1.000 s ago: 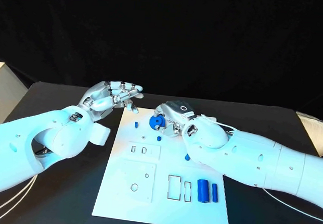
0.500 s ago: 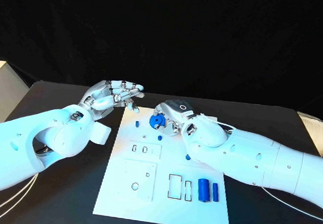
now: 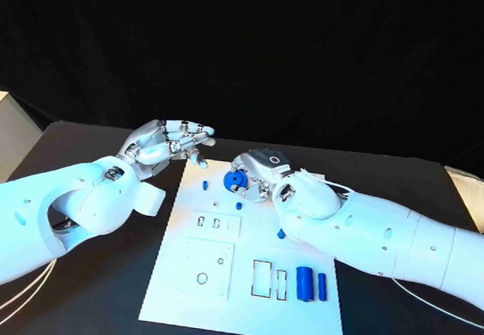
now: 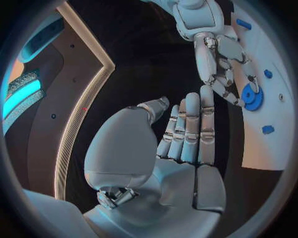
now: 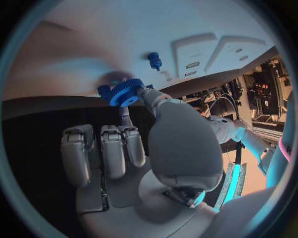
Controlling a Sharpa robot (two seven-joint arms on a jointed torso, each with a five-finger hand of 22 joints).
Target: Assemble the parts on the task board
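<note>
At the far end of the task board (image 3: 248, 312), near its back edge, the right hand (image 3: 266, 175) holds a blue gear (image 3: 235, 181) down against the white plate; in the right wrist view the gear (image 5: 126, 92) is pinched at the tip of the thumb, while the other fingers (image 5: 104, 151) lie folded in toward the palm. Just beside the gear, a small blue peg (image 3: 204, 186) lies on the board, and another small blue piece (image 3: 239, 207) sits a little nearer the robot. Toward the near end of the board, two blue cylinders (image 3: 304, 285) lie side by side next to a pair of rectangular cut-outs (image 3: 261, 279). The left hand (image 3: 169, 144) hovers over the black bench (image 3: 96, 297) just off the board's left far corner, holding nothing; its fingers (image 4: 189, 129) are held together and mostly straight, with the thumb set apart from them.
</note>
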